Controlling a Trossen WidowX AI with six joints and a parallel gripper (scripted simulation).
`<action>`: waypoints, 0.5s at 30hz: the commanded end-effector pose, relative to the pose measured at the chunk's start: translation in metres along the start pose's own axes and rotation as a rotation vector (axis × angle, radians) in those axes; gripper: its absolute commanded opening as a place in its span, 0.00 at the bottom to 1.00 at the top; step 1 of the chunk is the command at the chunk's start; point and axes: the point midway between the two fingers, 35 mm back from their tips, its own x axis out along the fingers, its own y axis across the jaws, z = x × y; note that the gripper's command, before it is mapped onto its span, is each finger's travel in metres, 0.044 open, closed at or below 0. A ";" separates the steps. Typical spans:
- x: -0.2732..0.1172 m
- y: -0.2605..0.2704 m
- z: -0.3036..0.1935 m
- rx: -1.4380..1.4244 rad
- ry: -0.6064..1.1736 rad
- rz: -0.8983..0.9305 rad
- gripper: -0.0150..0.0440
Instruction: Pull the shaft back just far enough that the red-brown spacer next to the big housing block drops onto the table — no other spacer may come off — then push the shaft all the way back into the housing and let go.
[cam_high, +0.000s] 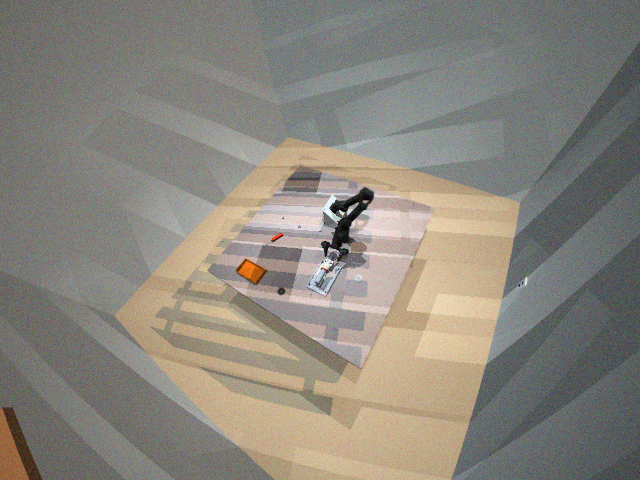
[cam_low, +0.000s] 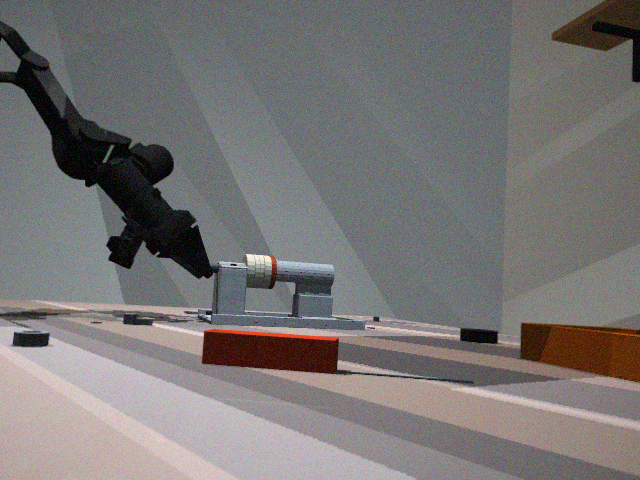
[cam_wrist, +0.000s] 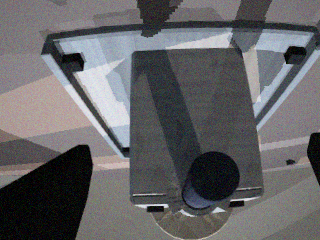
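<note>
The blue-grey fixture's base plate (cam_high: 316, 290) (cam_low: 289, 321) (cam_wrist: 102, 102) carries an upright support (cam_low: 230, 291) (cam_wrist: 195, 100) and the big housing block (cam_low: 310, 271), a horizontal cylinder on a pedestal. Between them hang cream spacers (cam_low: 257, 270) and, against the housing, the red-brown spacer (cam_low: 273, 272). The dark shaft end (cam_low: 214, 268) (cam_wrist: 215, 175) sticks out of the support on the side away from the housing. My gripper (cam_high: 334, 254) (cam_low: 207, 274) (cam_wrist: 205, 150) is open and empty, its fingers on either side of the shaft end. The shaft inside the spacers is hidden.
A red-handled tool (cam_high: 277, 237) (cam_low: 268, 351) lies beside the fixture. An orange tray (cam_high: 251, 271) (cam_low: 589, 351) and a dark round piece (cam_high: 281, 291) (cam_low: 478, 335) are further off. Small dark pieces, one a ring (cam_low: 31, 338), lie around. A white box (cam_high: 329, 209) stands near the arm's base.
</note>
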 end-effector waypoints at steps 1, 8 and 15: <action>0.006 0.001 -0.001 0.003 0.002 0.003 1.00; 0.015 0.001 -0.001 0.004 0.002 0.003 1.00; 0.012 0.001 0.001 0.001 -0.004 0.003 0.78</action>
